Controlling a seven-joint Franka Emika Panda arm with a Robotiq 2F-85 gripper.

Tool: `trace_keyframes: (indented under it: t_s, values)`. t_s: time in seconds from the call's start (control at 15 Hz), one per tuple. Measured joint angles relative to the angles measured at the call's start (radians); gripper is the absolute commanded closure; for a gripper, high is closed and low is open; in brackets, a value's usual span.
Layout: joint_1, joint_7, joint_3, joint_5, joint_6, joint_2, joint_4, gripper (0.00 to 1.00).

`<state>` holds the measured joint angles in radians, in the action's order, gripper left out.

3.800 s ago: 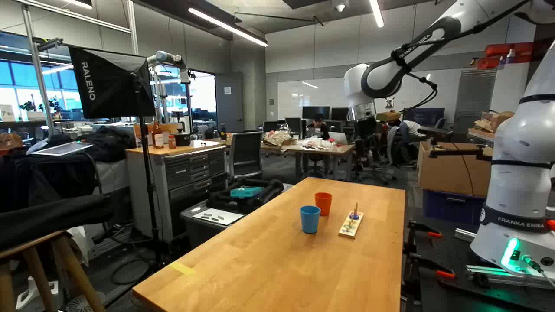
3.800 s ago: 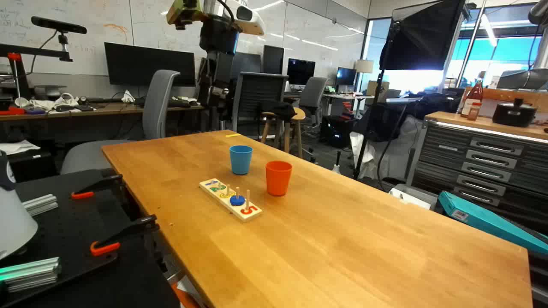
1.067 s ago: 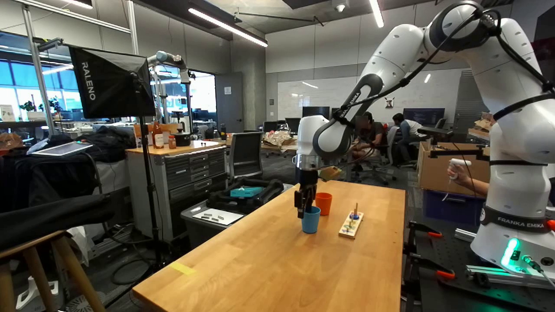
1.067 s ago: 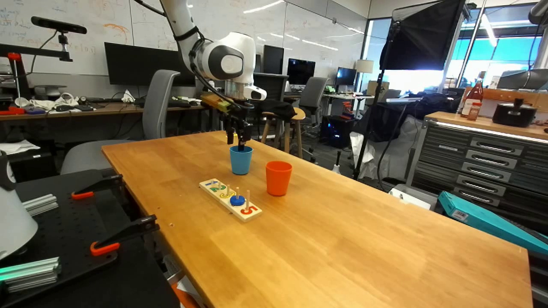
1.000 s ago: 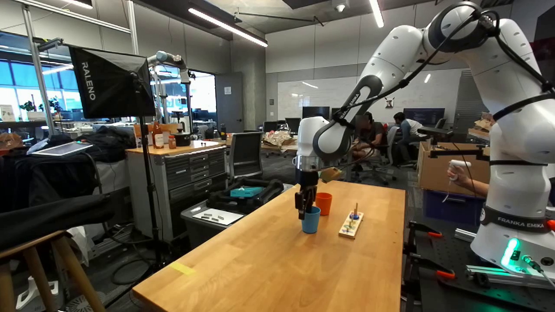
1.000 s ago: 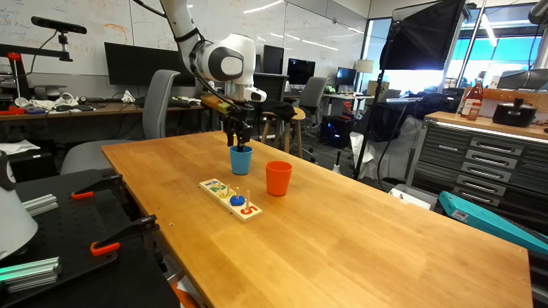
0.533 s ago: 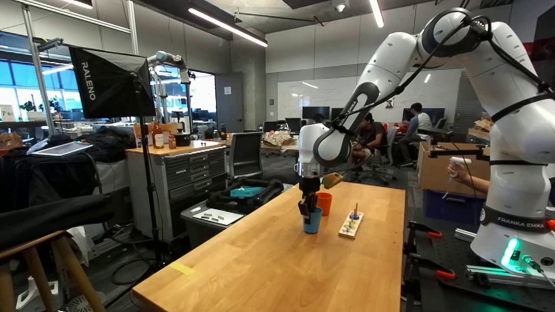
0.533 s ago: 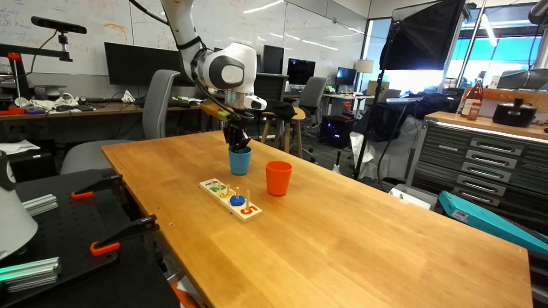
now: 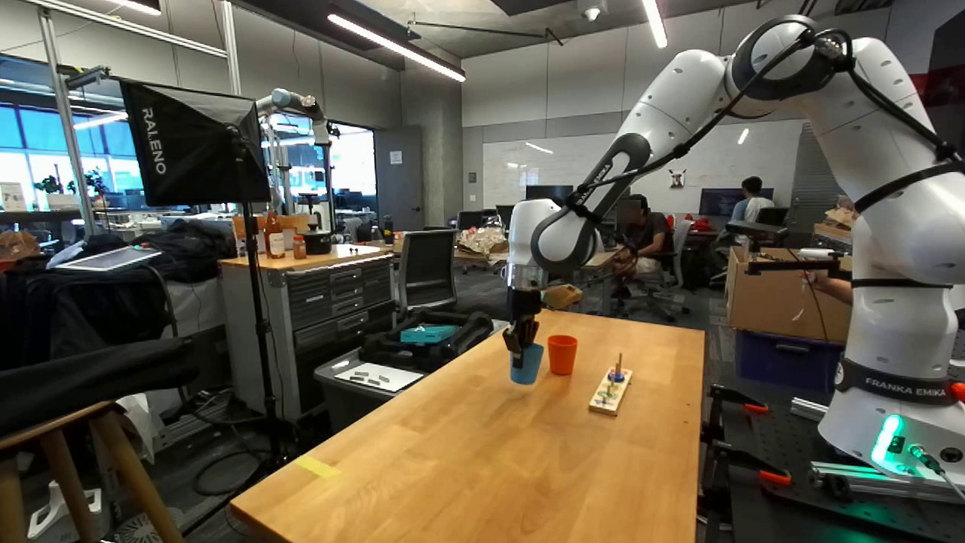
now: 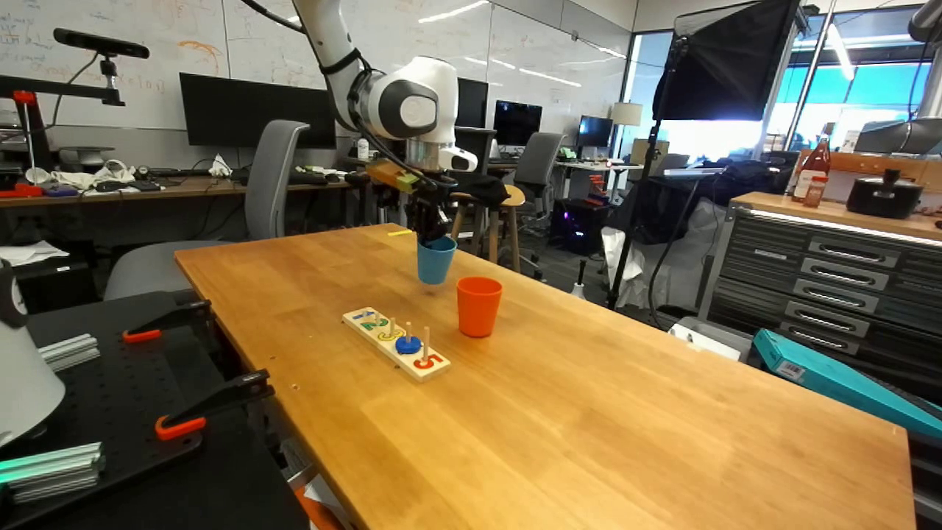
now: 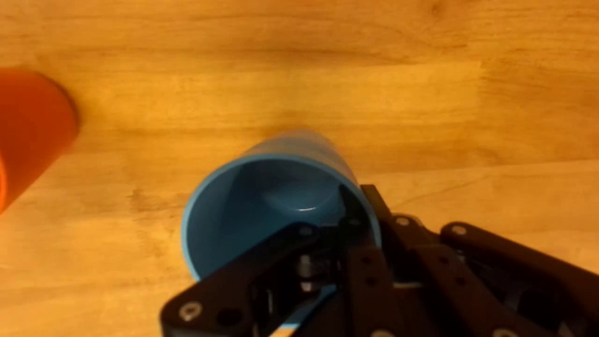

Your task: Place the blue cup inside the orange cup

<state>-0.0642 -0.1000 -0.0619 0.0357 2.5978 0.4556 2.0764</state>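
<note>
The tool (image 11: 359, 193) is clamping the tilted blue cup (image 10: 436, 263) by its wall above the bench (image 10: 625, 412); near the tool, the orange cup (image 10: 478, 309) is standing upright.

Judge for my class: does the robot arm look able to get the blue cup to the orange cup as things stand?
Probably yes. The pincer grips the blue cup by its wall, off the table. The orange cup stands upright nearby, and nothing visible lies between the two cups.
</note>
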Motion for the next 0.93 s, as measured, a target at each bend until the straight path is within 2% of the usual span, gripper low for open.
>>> trace_keyframes:
  t_s: [0.53,0.93]
  values:
    - [0.032,-0.003,0.115,-0.057,-0.158,-0.004,-0.181,0.99]
    - [0.06,-0.012,0.15,-0.087,-0.33,-0.023,-0.221,0.99]
